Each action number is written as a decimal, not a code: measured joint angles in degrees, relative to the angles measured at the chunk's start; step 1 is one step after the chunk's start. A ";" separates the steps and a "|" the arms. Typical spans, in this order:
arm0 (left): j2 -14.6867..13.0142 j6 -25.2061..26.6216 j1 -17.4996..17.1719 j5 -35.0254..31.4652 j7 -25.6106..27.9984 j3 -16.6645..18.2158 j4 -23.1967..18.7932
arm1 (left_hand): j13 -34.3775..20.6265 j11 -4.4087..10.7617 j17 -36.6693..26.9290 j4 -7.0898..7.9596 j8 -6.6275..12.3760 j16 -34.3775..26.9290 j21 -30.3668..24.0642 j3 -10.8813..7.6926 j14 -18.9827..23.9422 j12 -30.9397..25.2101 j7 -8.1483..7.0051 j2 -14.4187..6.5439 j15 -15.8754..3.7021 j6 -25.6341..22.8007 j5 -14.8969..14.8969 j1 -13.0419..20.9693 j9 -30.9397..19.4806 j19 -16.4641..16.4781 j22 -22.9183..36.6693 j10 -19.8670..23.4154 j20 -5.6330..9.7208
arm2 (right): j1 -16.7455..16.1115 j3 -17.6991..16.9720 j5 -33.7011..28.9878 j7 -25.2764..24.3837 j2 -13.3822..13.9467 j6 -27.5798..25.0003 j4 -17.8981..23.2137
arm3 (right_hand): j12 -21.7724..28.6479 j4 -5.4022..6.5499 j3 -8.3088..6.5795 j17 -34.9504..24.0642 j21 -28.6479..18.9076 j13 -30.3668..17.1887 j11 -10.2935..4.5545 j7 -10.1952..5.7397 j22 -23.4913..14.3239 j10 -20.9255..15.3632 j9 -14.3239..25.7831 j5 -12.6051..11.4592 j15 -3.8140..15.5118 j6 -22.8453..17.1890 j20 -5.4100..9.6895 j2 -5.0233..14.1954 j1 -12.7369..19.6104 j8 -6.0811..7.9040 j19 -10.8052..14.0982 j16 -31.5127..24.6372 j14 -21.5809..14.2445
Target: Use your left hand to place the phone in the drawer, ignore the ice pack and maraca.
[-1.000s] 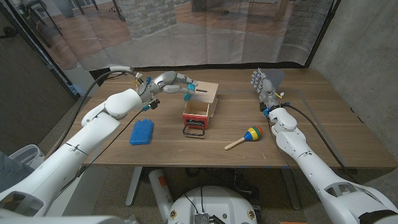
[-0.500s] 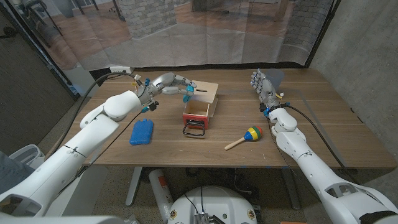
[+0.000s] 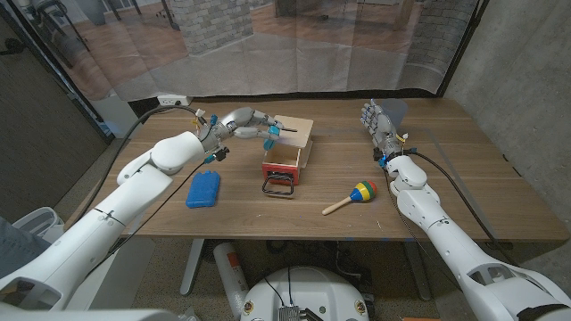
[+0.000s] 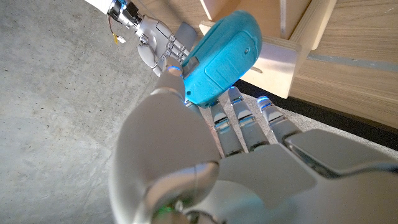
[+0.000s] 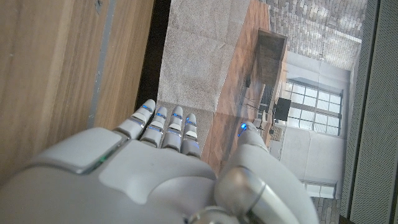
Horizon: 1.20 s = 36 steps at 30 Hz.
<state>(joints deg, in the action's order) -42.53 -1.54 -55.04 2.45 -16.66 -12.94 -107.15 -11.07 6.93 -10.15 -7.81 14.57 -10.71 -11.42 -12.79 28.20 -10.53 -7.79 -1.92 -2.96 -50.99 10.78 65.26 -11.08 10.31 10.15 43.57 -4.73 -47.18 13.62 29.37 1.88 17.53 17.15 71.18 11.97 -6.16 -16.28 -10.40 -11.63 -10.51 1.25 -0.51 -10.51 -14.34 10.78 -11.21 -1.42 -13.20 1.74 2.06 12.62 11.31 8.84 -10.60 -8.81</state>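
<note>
the task looks a good way along but not finished: the phone is already off the table and in the grip of the left hand, held in the air by the wooden drawer box that stands toward the table's far edge, a little left of the middle. the red-fronted drawer is pulled open toward the near edge, its black handle out in front, and as far as the head view shows its inside holds nothing yet. in the left wrist view the phone, a bright blue shell, is pinched at one end between the thumb and the fingers of the left hand, its free end reaching out beyond the fingertips toward a pale wooden corner of the box. from the head view the phone seems to hang just at the far left corner of the open drawer rather than squarely over it; whether it touches the wood i cannot tell. what is left, by my judgement, is to bring the phone over the open compartment, lower it in and let go. the right hand stands apart near the far right part of the table with its fingers straight and close together, holding nothing; the right wrist view shows the same of the right hand. the blue ice pack lies toward the near left part of the table and the maraca toward the near right, both well apart from the drawer.
</note>
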 measured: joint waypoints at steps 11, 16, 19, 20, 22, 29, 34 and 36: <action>-0.71 1.05 -0.71 -0.05 -0.11 0.16 -0.61 | 0.02 0.00 0.00 0.00 -0.07 0.00 0.08 0.00 -0.21 0.00 0.00 0.00 0.21 0.00 0.14 0.00 0.01 -0.30 0.00 0.00 -0.30 | 0.62 0.27 -0.06 0.20 -0.55 0.00 -1.12 | 0.00 0.00 0.00 0.00 0.00 0.00 0.00 0.00 0.00 0.00 0.00 0.00 0.00 0.00 0.00 0.00 0.00 0.00 0.00 0.00 0.00; -0.87 1.32 -0.85 -0.01 -0.25 0.28 -0.86 | 0.05 0.00 0.00 0.00 -0.88 -0.01 0.23 0.00 -0.98 0.00 -0.13 0.02 0.30 1.06 0.14 -0.02 0.01 -0.84 0.00 0.00 -0.84 | 0.96 0.38 -0.11 0.40 -0.84 0.22 -1.72 | 0.00 0.00 0.00 0.00 0.00 0.00 0.00 0.00 0.00 0.00 0.00 0.00 0.00 0.00 0.00 0.00 0.00 0.00 0.00 0.00 0.00; -0.98 1.44 -0.90 0.08 -0.37 0.34 -0.97 | 0.04 0.00 0.00 0.18 -1.13 0.00 0.23 0.18 -1.38 0.00 -0.61 0.39 0.47 1.68 0.14 -0.39 0.01 -0.96 0.00 0.00 -0.96 | 1.10 0.40 -0.14 0.54 -0.97 0.36 -2.04 | 0.00 0.00 0.00 0.00 0.00 0.00 0.00 0.00 0.00 0.00 0.00 0.00 0.00 0.00 0.00 0.00 0.00 0.00 0.00 0.00 0.00; -1.01 1.47 -0.91 0.14 -0.43 0.35 -1.03 | 0.04 0.00 -0.06 0.32 -1.29 -0.01 0.23 0.32 -1.59 0.00 -0.43 0.64 0.26 2.12 0.17 -0.64 0.01 -1.25 0.00 0.01 -1.25 | 1.16 0.40 -0.14 0.64 -1.01 0.45 -2.15 | 0.00 0.00 0.00 0.00 0.00 0.00 -0.01 0.00 0.00 0.00 0.00 0.00 0.00 0.00 0.00 0.00 0.00 0.00 0.00 0.00 0.00; -1.02 1.49 -0.91 0.20 -0.49 0.35 -1.04 | 0.02 -0.30 -0.13 0.41 -1.65 -0.01 0.23 0.41 -2.18 0.00 -0.50 1.08 0.29 2.82 0.49 -1.12 0.01 -1.56 0.00 0.32 -1.55 | 1.19 0.40 -0.15 0.69 -1.04 0.49 -2.23 | 0.00 0.00 0.00 0.00 0.00 0.00 -0.01 0.00 0.00 0.00 0.00 0.00 0.00 0.00 0.00 0.00 0.00 0.00 0.00 0.00 0.00; -1.02 1.51 -0.91 0.58 -0.87 0.35 -1.06 | -0.08 0.18 -0.13 2.07 -2.40 -0.01 0.23 0.47 -2.89 0.40 -0.51 2.17 0.39 5.06 0.64 -3.13 0.01 -1.84 0.00 -0.13 -2.26 | 1.18 0.26 -0.15 0.78 -1.04 0.55 -2.31 | 0.00 0.00 0.00 0.00 0.00 0.00 -0.01 0.00 0.00 0.01 0.00 0.00 0.00 0.00 0.00 0.00 0.00 0.00 0.00 0.00 0.00; -0.92 1.51 -0.75 0.86 -1.17 0.09 -1.06 | -0.16 1.09 -0.13 3.02 -2.94 -0.01 0.23 1.25 -3.94 0.39 -0.19 2.74 0.37 6.40 1.05 -5.04 0.02 -2.15 0.00 -1.01 -2.57 | 0.89 0.09 -0.13 0.85 -0.91 0.56 -2.19 | 0.00 0.00 0.00 0.00 0.00 0.00 -0.01 0.00 0.00 0.01 0.00 0.00 0.00 0.00 0.00 0.00 0.00 0.00 0.00 0.00 0.00; -0.87 1.49 -0.62 0.94 -1.29 -0.03 -0.97 | -0.18 2.03 -0.13 3.23 -2.94 -0.01 0.23 1.46 -4.08 0.39 -0.30 3.04 0.53 6.70 1.06 -5.48 0.02 -2.39 0.00 -0.51 -2.81 | 0.77 0.04 -0.11 0.85 -0.83 0.57 -2.07 | 0.00 0.00 0.00 0.00 0.00 0.00 -0.01 0.00 0.00 0.01 0.00 0.00 0.00 0.00 0.00 0.00 0.00 0.00 0.00 0.00 0.00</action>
<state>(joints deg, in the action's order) -43.40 -0.04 -55.66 3.39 -17.95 -12.98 -108.12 -11.25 8.96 -10.28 -4.57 11.64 -10.72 -11.19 -11.33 24.12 -10.14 -8.10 1.12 -2.43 -44.29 11.84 59.78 -11.06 7.92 10.15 43.05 -7.54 -46.41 13.66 29.26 2.73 16.70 17.71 69.11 11.97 -6.16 -16.28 -10.40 -11.63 -10.51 1.24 -0.51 -10.51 -14.33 10.78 -11.21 -1.42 -13.20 1.74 2.06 12.62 11.31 8.84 -10.60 -8.81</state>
